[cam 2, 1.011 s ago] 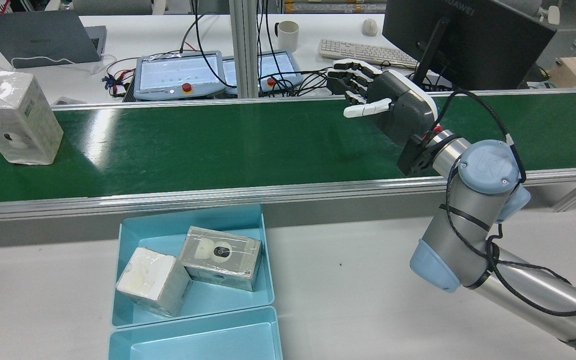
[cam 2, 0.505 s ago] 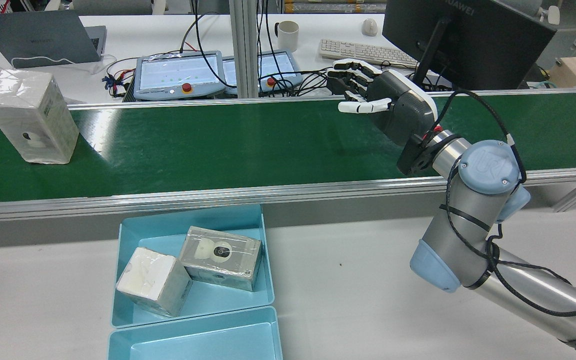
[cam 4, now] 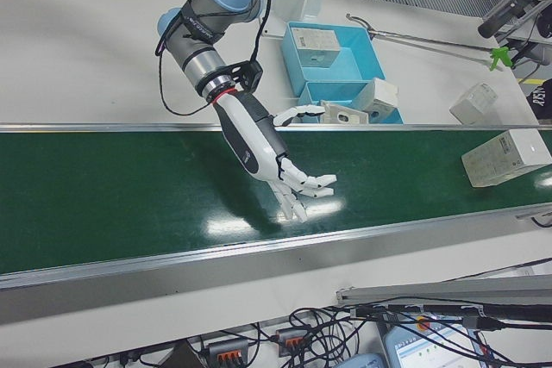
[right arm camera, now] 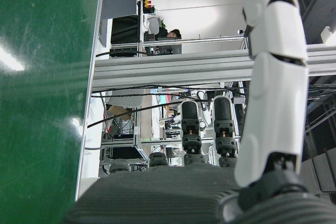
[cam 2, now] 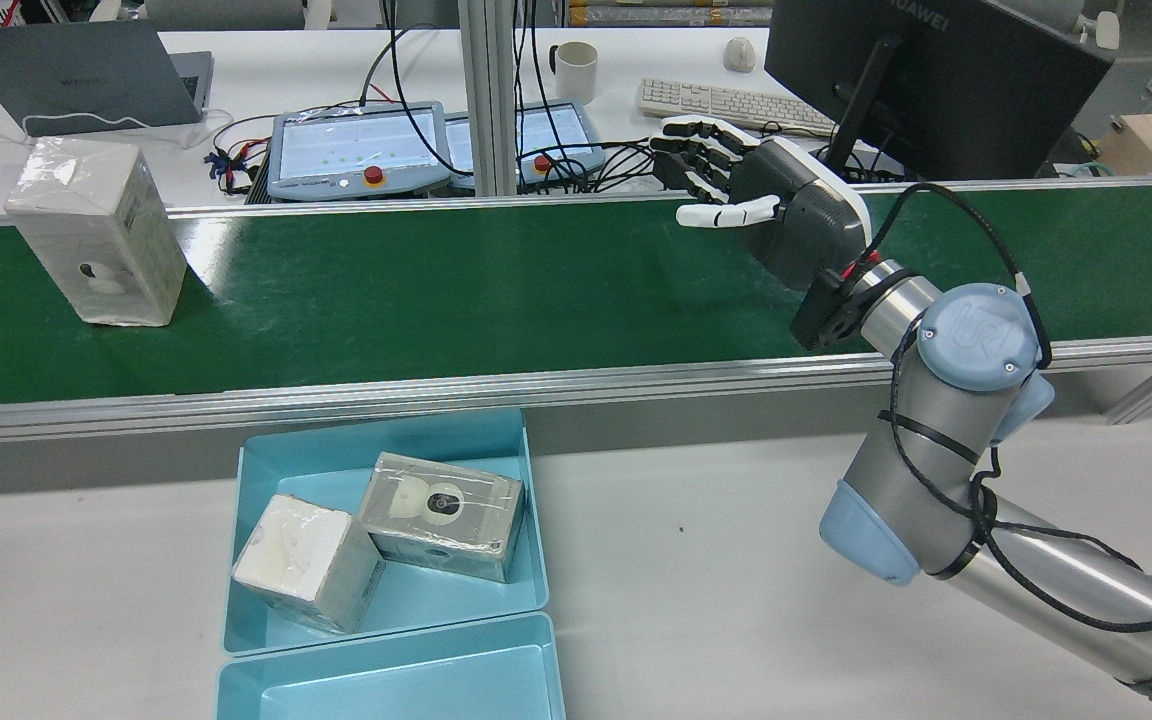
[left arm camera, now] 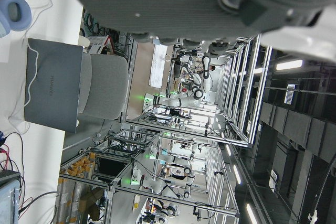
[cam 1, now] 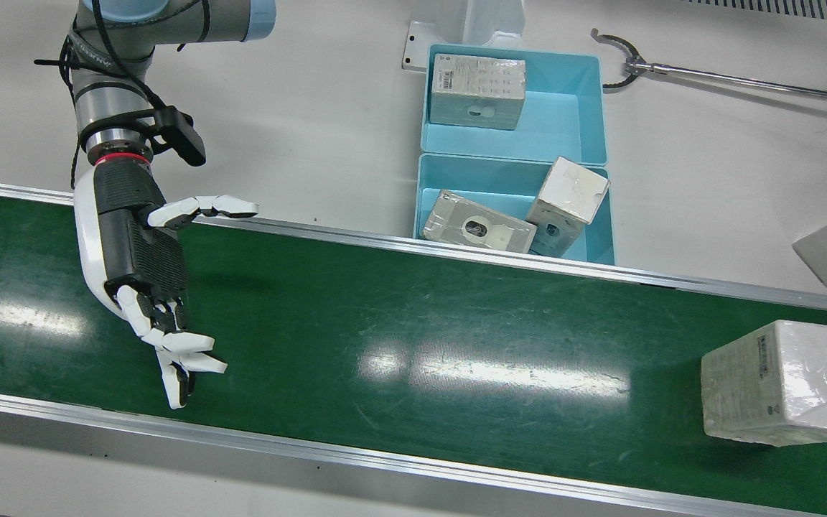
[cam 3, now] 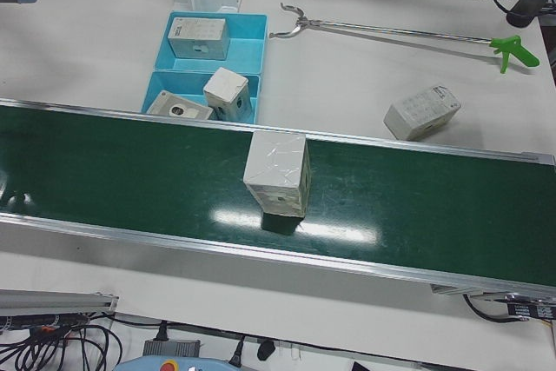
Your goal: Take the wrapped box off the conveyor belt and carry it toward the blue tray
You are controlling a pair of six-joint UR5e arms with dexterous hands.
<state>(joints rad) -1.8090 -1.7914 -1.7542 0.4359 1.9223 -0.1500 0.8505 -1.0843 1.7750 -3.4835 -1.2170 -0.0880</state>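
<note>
Hold your right robot hand, fingers spread and empty, poised above the green conveyor belt while the white plastic-wrapped box stands well apart on the belt toward the hand's palm side, then close around its flat sides before swinging toward the blue plastic tray.

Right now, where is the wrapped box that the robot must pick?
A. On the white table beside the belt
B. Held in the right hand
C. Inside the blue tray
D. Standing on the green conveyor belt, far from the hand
D: the wrapped box stands on the conveyor belt, while the open right hand waits apart from it, holding nothing.
</note>
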